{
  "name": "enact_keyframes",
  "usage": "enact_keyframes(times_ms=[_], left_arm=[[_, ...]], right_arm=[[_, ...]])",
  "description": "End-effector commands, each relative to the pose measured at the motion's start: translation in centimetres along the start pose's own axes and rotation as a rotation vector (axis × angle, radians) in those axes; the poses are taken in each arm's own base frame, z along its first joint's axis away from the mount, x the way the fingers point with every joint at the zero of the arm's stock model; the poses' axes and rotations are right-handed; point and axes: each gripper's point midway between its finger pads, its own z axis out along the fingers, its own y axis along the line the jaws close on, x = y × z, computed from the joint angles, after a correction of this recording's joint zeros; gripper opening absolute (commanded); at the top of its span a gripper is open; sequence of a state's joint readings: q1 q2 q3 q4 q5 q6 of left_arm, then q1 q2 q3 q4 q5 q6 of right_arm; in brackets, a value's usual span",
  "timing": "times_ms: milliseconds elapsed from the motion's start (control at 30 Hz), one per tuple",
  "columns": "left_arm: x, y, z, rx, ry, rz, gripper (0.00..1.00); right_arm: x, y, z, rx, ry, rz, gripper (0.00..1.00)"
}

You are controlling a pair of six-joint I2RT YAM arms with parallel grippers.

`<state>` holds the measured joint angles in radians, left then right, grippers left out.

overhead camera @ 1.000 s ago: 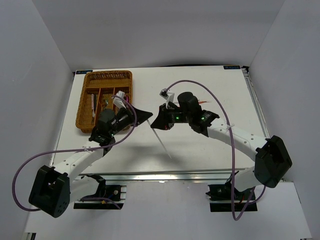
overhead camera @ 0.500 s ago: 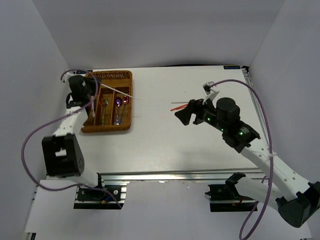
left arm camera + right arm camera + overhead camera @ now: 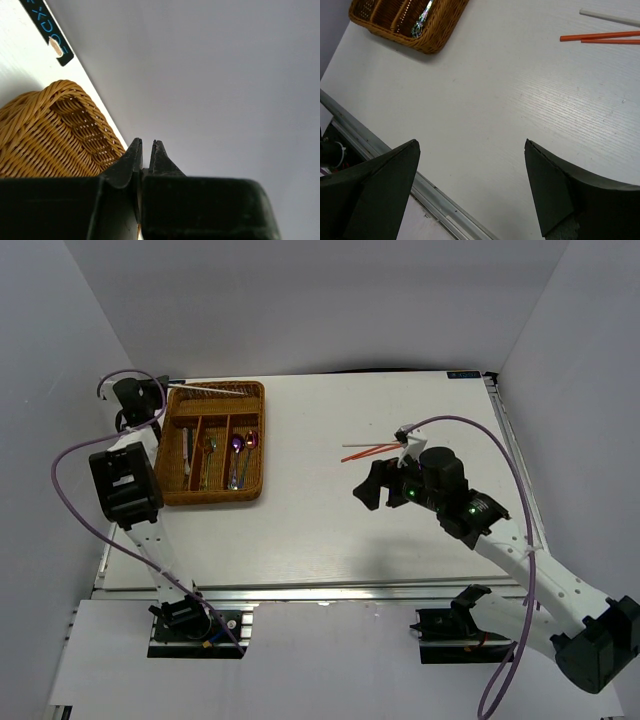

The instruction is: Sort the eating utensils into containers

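At the far left corner of the desk (image 3: 320, 530), the left gripper (image 3: 155, 398) sits just beside the wicker tray (image 3: 258, 455), its jaws pressed together. A white chopstick (image 3: 215, 391) stretches from that gripper across the tray's crosswise far slot. The left wrist view shows the fingertips (image 3: 135, 150) meeting above the tray's woven wall (image 3: 55, 135) with nothing visible between them, so I cannot tell whether the chopstick is pinched. In the long slots lie two purple spoons (image 3: 240, 445), a silver piece (image 3: 210, 448) and a pale slim piece (image 3: 186, 452).

Right of centre, the right gripper (image 3: 380, 485) hangs over bare desk with its jaws spread wide and nothing in them. Just beyond it, two red chopsticks (image 3: 368, 451) and a second white chopstick (image 3: 362, 445) lie close together on the desk, well apart from the tray.
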<state>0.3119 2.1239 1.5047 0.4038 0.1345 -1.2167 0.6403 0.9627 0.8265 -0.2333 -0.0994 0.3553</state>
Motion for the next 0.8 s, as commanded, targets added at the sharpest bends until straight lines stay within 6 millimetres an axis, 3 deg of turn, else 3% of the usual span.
enact_keyframes(times_ms=[0,133,233,300,333,467,767], left_arm=[[-1.2,-4.8,0.4,0.155,-0.045,-0.012,0.00],[-0.9,-3.6,1.3,0.156,-0.053,0.015,0.11],[0.6,-2.9,2.1,0.158,-0.020,0.024,0.16],[1.9,-2.9,2.6,0.157,-0.001,0.036,0.26],[2.3,-2.8,2.7,0.150,0.004,0.044,0.36],[4.3,-2.8,2.7,0.138,0.024,0.068,0.49],[3.5,-0.8,1.1,-0.057,-0.008,0.100,0.68]], right_arm=[[-1.4,0.6,0.4,-0.037,-0.035,-0.035,0.89],[-1.8,0.8,0.8,-0.044,-0.037,-0.043,0.89],[-2.0,0.9,1.1,-0.052,-0.041,-0.049,0.89],[-2.1,1.0,1.3,-0.055,-0.037,-0.049,0.89],[-1.9,0.9,1.5,-0.055,-0.027,-0.047,0.89],[-1.7,0.9,1.4,-0.056,-0.029,-0.046,0.89],[-2.1,0.8,0.3,-0.039,-0.052,-0.059,0.89]])
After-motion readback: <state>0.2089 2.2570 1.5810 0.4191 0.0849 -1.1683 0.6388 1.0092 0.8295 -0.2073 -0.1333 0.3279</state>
